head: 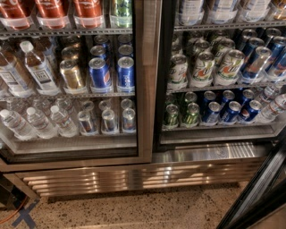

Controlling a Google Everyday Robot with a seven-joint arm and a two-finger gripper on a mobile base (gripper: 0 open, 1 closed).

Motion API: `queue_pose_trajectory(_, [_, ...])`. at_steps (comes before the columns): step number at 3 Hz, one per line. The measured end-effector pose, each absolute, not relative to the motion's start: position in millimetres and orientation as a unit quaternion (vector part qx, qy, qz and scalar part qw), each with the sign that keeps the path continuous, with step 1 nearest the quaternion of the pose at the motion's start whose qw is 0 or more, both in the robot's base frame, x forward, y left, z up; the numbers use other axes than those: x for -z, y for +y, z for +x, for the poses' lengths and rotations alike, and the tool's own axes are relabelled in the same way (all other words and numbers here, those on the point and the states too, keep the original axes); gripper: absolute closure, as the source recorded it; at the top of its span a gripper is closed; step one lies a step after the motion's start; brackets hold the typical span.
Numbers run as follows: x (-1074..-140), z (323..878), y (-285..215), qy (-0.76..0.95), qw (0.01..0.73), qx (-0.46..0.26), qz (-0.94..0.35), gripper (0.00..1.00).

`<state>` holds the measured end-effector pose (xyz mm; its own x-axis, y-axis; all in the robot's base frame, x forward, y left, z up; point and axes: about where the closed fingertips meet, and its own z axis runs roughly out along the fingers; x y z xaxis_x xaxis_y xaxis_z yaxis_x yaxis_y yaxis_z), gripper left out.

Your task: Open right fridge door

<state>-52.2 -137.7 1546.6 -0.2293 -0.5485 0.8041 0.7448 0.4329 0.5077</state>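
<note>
Although the gripper lies outside the frame, so that we cannot tell how its jaws stand, we see the fridge front plainly, looking down at it. The right fridge door [261,194] stands open. It shows edge-on as a dark diagonal band across the lower right corner, running from the right edge to the bottom edge, apart from the cabinet.

The right compartment is uncovered. Green-and-white cans [203,67] fill its wire shelf in the upper right, and smaller green and blue cans [210,112] stand on the shelf below.

Near the centre, the brushed-steel frame of the left door [147,80] runs from top to bottom, shut against the cabinet, with a black strip just to its right. Through its glass we see red bottles [53,11] in the upper left, a gold can [71,74] beside blue cans [99,71] at mid-height, and clear water bottles [38,123] standing on the lowest shelf.

Below both compartments a ribbed steel grille [134,176] spans the frame, catching bright reflections. The floor [143,210] along the bottom is speckled brown stone. In the lower left corner a blue tape cross [24,217] lies on it, with a thin orange cable [10,215] just beside.
</note>
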Motion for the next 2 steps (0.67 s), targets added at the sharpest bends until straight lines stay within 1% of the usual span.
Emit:
queue_pose_trajectory(1, [-1531.4, -61.3, -126.2, -0.603, 0.587, 0.527, -0.118, 0.00])
queue_pose_trajectory(2, [-1489.0, -87.0, -103.4, -0.668, 0.499, 0.533, -0.145, 0.00])
